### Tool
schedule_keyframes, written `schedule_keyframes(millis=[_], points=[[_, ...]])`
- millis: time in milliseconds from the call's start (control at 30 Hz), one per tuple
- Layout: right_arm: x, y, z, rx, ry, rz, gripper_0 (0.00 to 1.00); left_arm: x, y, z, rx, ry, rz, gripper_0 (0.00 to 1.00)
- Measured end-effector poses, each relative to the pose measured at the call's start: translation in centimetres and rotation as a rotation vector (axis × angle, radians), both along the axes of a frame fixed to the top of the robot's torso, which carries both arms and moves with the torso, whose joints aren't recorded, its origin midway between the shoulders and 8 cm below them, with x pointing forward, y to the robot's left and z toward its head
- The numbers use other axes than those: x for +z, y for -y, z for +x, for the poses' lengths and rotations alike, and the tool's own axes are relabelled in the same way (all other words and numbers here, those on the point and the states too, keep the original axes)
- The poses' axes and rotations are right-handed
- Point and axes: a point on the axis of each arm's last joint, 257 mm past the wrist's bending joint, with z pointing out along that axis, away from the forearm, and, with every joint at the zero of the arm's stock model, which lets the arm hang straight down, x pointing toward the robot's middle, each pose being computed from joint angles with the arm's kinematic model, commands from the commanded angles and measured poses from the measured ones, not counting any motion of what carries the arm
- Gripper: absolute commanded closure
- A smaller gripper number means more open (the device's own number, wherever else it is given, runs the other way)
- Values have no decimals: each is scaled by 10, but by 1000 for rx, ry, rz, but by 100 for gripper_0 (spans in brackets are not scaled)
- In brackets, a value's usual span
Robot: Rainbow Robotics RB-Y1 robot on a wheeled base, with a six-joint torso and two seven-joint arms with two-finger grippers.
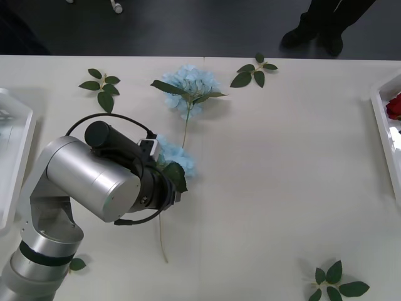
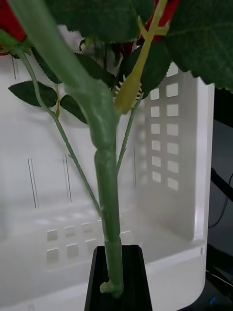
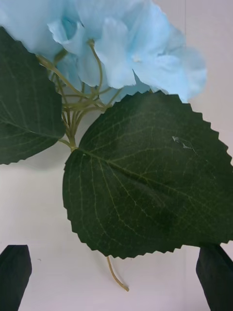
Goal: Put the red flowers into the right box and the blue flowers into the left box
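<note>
Flowers are being sorted by colour, so each arm works near its own tray. The left gripper (image 3: 116, 277) hangs over a blue flower (image 1: 175, 160) lying on the tabletop left of centre, jaws spread, its big leaf (image 3: 150, 175) and stem between the fingers, untouched. A second blue flower (image 1: 188, 88) lies nearer the far edge. The right gripper (image 2: 114, 282) pinches a red flower's stem (image 2: 107, 184) over the right box (image 2: 184, 160) at the right edge, ready for release there.

Two blue flowers (image 1: 188, 88) mid-table, left box (image 1: 15, 150) and right box (image 1: 385, 119) at opposite edges
</note>
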Motion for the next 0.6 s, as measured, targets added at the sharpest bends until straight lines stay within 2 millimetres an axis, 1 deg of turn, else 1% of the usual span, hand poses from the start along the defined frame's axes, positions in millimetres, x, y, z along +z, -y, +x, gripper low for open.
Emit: schedule_keyframes(millis=[67, 133, 233, 333, 400, 433, 467, 500, 533, 567, 600], points=[[-2, 3, 2, -1, 7, -18, 100, -5, 0, -2, -1, -14, 8, 0], [-7, 5, 3, -30, 14, -24, 100, -13, -3, -2, 13, -30, 19, 0], [-16, 7, 4, -83, 35, -16, 100, -26, -2, -3, 25, -65, 21, 0], [-24, 5, 4, -84, 28, -16, 100, -35, -1, 0, 32, -85, 25, 0], [-25, 5, 3, -84, 23, -16, 100, -40, -3, 3, 34, -94, 36, 0], [-25, 5, 3, -84, 23, -16, 98, -42, -3, 4, 34, -99, 46, 0], [-25, 5, 3, -84, 23, -16, 79, -45, -4, 5, 32, -103, 58, 0], [-25, 5, 3, -84, 22, -16, 66, -47, -5, 6, 30, -106, 71, 0], [-25, 5, 2, -85, 21, -16, 40, -49, -4, 8, 26, -104, 76, 0], [-26, 5, 2, -85, 19, -16, 35, -51, -2, 9, 21, -101, 78, 0], [-26, 4, 2, -85, 18, -15, 26, -54, 0, 10, 16, -98, 77, 0]])
